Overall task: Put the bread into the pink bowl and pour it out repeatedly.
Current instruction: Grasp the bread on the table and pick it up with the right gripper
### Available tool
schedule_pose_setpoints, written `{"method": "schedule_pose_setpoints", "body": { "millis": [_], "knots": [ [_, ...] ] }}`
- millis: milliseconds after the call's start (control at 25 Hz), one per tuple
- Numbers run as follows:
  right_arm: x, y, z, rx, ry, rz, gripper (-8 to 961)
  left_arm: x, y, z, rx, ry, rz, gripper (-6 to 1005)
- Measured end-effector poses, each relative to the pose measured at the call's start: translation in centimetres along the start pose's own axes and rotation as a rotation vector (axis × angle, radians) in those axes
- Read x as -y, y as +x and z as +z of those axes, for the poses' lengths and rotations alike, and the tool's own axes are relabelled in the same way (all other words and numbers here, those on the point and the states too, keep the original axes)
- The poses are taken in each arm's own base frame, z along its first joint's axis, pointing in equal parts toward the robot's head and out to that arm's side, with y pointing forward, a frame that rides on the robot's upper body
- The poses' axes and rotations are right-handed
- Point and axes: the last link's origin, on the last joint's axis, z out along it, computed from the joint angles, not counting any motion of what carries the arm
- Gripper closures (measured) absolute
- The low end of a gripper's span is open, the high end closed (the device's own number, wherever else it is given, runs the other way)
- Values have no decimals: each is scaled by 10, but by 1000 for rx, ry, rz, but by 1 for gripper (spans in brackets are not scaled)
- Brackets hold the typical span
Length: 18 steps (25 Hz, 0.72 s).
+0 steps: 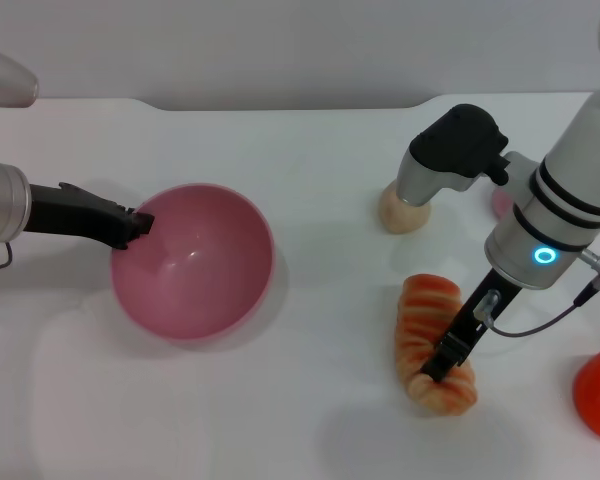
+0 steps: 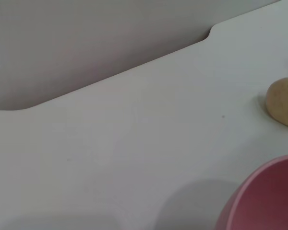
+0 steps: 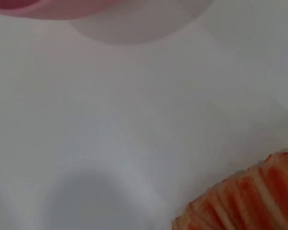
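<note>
The left hand [image 1: 140, 226] is clamped on the left rim of the pink bowl [image 1: 195, 262], which sits empty on the white surface [image 1: 310, 150], its mouth tilted a little toward the right. To do this step well, that hand should keep the bowl steady and open toward the bread, so the loaf has a clear way in.

The bread [image 1: 432, 342] lies flat on the surface well to the right of the bowl, striped side up. Its long axis runs roughly away from and toward the robot, with a slight curve, the near end resting a little further right than the far end.

The right hand [image 1: 448, 360] is down over the near end of the loaf; whether it has clenched yet cannot be told. A grip nearer the middle would likely carry the loaf more level. A beige lump [image 1: 404, 213] sits farther back.
</note>
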Motion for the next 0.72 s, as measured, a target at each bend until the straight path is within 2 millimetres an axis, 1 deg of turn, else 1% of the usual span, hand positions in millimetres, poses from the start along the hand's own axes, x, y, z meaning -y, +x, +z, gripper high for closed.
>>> {"method": "schedule_pose_setpoints", "body": {
  "millis": [720],
  "knots": [
    [1, 6, 1, 15, -1, 9, 763, -2, 0, 0, 5, -11, 2, 952]
  ]
}}
